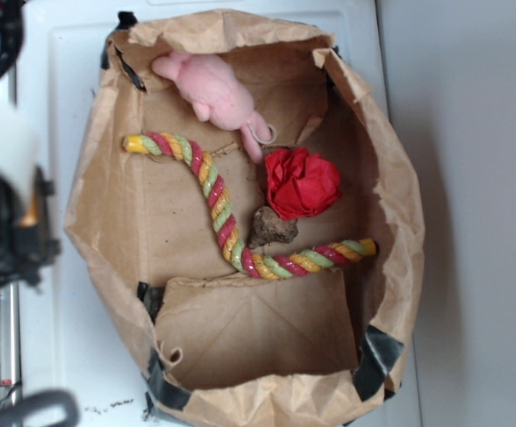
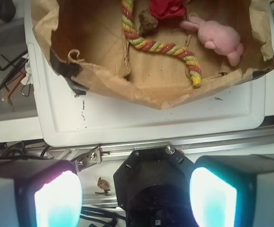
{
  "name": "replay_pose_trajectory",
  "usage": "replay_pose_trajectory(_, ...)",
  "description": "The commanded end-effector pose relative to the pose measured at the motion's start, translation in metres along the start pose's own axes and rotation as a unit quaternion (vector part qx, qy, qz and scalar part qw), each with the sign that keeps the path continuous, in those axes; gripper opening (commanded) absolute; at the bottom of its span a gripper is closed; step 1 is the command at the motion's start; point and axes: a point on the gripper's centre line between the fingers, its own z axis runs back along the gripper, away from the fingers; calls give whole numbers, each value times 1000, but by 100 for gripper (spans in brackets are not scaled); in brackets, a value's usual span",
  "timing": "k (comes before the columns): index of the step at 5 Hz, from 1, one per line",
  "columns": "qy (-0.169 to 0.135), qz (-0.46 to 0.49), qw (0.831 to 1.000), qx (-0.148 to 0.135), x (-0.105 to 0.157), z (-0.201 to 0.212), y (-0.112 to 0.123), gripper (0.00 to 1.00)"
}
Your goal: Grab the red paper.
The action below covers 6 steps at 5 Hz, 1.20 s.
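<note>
The red paper (image 1: 301, 182) is a crumpled, rose-like red wad lying on the floor of an open brown paper bag (image 1: 391, 178), right of centre. In the wrist view only the lower part of the red paper (image 2: 167, 8) shows, at the top edge. My gripper (image 2: 136, 196) is open, its two glowing pads wide apart with nothing between them. It hangs outside the bag, well back from the bag's near rim (image 2: 104, 80) and far from the paper. In the exterior view the arm (image 1: 4, 222) is a dark blur at the left edge.
A red-yellow-green twisted rope (image 1: 218, 209) curves across the bag floor. A brown lump (image 1: 271, 227) lies just below the red paper. A pink plush toy (image 1: 213, 89) lies against the bag's upper wall. The bag stands on a white tray (image 2: 141, 118). Hex keys (image 2: 12, 75) lie to the left.
</note>
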Motion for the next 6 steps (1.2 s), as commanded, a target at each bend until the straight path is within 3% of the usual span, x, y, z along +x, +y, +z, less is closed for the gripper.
replay_pose_trajectory(1,-192,-46,978,73,85,7,28,100)
replay_pose_trajectory(2,-208,-75,972,86,107,9,26,100)
replay_pose_trajectory(3,-186,-85,975,90,122,-2,30,100)
replay_pose_trajectory(6,-115,-89,986,80,128,-44,35,100)
